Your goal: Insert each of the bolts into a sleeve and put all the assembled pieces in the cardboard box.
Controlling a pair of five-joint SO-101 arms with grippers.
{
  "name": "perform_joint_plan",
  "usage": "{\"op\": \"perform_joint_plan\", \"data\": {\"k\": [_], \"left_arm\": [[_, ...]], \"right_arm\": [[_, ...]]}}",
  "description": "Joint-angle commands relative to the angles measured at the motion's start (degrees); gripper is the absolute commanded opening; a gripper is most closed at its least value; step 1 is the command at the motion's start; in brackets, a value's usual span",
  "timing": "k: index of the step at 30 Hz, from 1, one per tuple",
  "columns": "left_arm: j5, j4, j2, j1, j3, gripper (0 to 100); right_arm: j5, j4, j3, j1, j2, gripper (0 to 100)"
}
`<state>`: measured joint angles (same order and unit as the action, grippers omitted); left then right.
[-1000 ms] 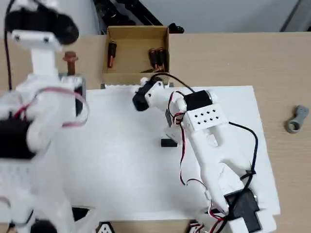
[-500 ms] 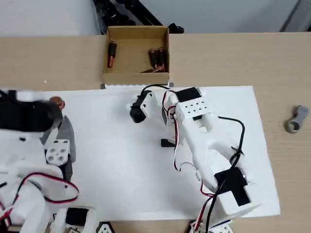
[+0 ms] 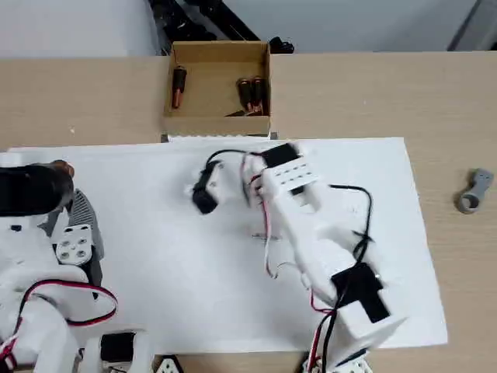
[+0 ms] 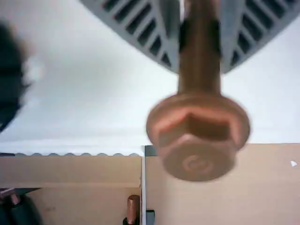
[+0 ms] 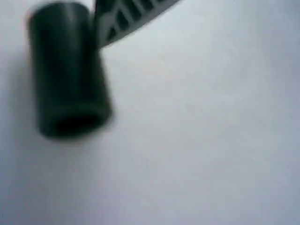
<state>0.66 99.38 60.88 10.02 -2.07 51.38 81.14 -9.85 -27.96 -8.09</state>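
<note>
A light wooden counter (image 3: 365, 93) is seen from above, much of it covered by a white sheet (image 3: 171, 241). Beyond its far edge, a pale grey surface (image 3: 357, 23) and dark clutter (image 3: 194, 19) are seen.

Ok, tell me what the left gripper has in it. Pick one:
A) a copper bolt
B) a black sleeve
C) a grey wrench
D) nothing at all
A: in the left wrist view the left gripper is shut on the shaft of a copper bolt, with the hex head sticking out past it.
</note>
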Motion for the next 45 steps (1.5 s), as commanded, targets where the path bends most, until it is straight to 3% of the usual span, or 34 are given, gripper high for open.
{"op": "perform_joint_plan", "data": {"k": [1, 10, 24, 31, 41, 45], "left_arm": [[-0.26, -1.05, 0.09, 0.26, 0.22, 0], [-0.35, -1.32, 0.00, 0.26, -0.66, 0], [-0.35, -1.41, 0.09, 0.26, -4.00, 0], [-0.26, -1.41, 0.09, 0.26, -4.00, 0], [-0.26, -1.41, 0.53, 0.26, -4.09, 0], [-0.35, -1.32, 0.53, 0.26, -4.09, 0]], "right_arm": [[0.35, 0.31, 2.29, -1.80, 2.95, 21.6], [0.62, -0.84, 0.44, -1.36, 1.71, 21.6], [0.35, -8.66, -1.14, 2.33, -11.65, 21.4], [0.26, -8.75, -1.23, 1.98, -12.09, 0.1], [0.00, -8.04, 2.11, 0.75, -10.77, 1.4], [-7.65, -7.34, 5.63, 0.75, -4.79, 0.2]]}}
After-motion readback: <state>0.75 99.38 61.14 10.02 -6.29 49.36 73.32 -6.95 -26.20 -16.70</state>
